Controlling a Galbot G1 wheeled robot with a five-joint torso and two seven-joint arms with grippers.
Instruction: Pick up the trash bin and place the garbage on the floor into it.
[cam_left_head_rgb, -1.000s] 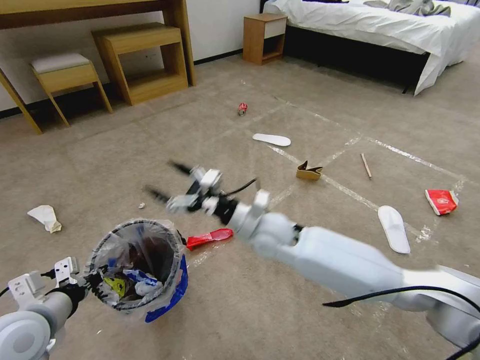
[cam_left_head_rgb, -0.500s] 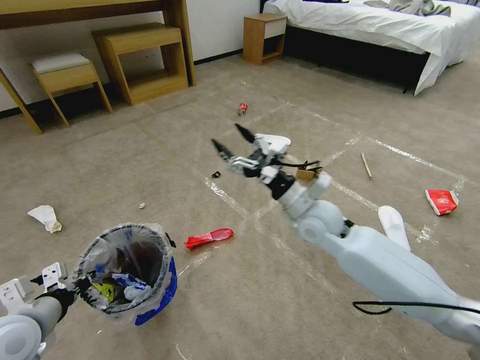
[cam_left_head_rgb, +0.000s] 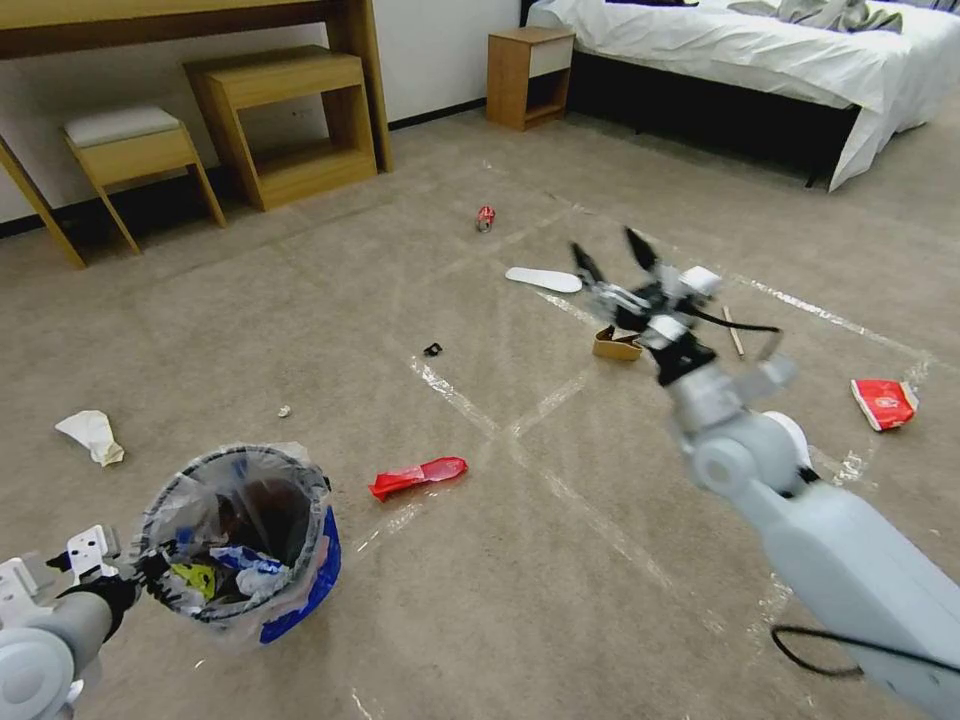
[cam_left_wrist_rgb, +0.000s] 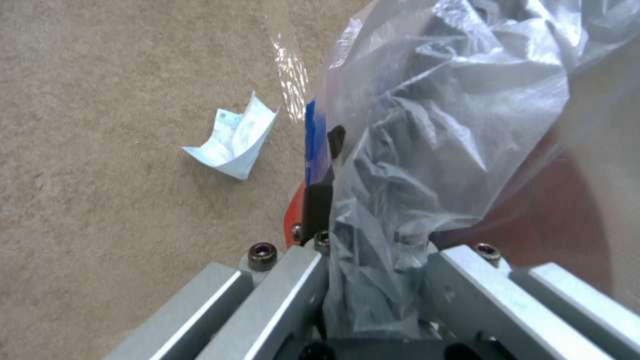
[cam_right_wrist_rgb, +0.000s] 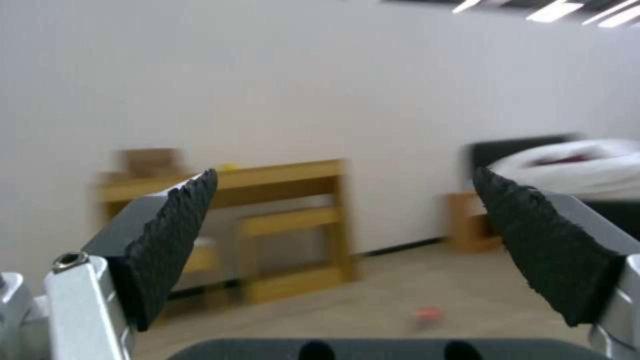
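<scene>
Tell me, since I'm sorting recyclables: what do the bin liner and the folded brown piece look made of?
The trash bin liner looks like thin clear plastic film: crinkled, glossy, see-through. The brown piece looks like matte cardboard, creased and holding its shape, though that is uncertain from here.

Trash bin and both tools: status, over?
Left tool shut on trash bin rim. Right tool open, empty, raised above cardboard piece. Red wrapper on floor.

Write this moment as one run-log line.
left gripper: shut on trash bin rim | right gripper: open, raised, empty | red wrapper: on floor
</scene>
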